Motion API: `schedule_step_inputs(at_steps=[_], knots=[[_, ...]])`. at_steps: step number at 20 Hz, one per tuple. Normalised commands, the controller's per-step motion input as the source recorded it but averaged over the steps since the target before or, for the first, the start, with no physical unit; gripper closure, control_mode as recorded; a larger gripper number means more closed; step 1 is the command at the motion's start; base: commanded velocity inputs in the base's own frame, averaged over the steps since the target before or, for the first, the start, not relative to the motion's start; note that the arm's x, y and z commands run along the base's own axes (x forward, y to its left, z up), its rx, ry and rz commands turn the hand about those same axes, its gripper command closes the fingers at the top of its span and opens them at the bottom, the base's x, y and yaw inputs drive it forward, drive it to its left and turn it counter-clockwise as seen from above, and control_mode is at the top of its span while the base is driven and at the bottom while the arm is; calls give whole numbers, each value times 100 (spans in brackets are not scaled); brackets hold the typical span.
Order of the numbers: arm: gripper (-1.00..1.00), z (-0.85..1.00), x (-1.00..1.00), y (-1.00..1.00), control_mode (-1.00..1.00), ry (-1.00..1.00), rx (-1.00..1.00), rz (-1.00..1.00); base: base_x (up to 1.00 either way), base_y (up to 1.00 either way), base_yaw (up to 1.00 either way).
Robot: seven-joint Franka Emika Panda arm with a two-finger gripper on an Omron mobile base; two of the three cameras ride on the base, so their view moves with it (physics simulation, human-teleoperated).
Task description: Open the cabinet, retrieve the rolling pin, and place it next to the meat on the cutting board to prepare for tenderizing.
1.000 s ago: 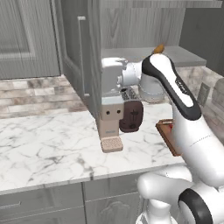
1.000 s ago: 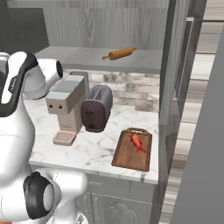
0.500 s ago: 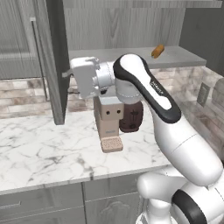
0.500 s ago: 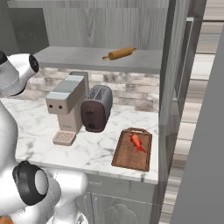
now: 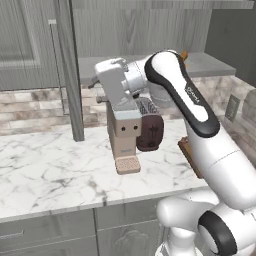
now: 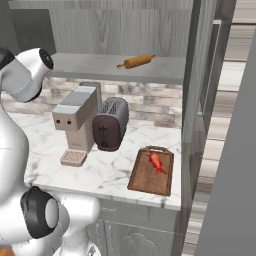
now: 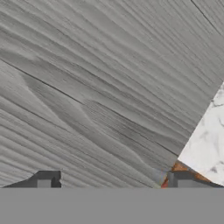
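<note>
The cabinet stands open, its left door swung out edge-on and its right door out at the right. On the cabinet's grey shelf lies the orange-tan rolling pin; its tip peeks out behind my arm. The red meat lies on the brown cutting board on the marble counter. My gripper is open with nothing between its fingertips, facing grey wood grain at close range. My white hand hangs above the coffee machine, right of the left door.
A tan coffee machine and a dark toaster stand side by side on the counter, left of the board. A stone backsplash runs behind. Grey drawer fronts sit below the counter edge.
The left door has swung further out to the left over the last second. My hand followed it left, then drew back right, apart from the door edge. The jaws stayed open.
</note>
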Motion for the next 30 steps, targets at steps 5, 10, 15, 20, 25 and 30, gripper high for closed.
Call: schedule_step_inputs(at_steps=[5, 10, 15, 20, 25, 30], knots=[[-100, 0, 0, -91, -100, -2, -14, -28, 0, 0, 0], [-100, 0, 0, -83, -100, 0, -14, -41, 0, 0, 0], [-100, 0, 5, -72, -100, 1, -13, -48, 0, 0, 0], [-100, 0, 19, -59, -100, 0, -21, -42, 0, 0, 0], [-100, 2, 47, -55, -100, 1, -23, -35, 0, 0, 0], [-100, 4, 53, -52, -100, 0, -21, -29, 0, 0, 0]])
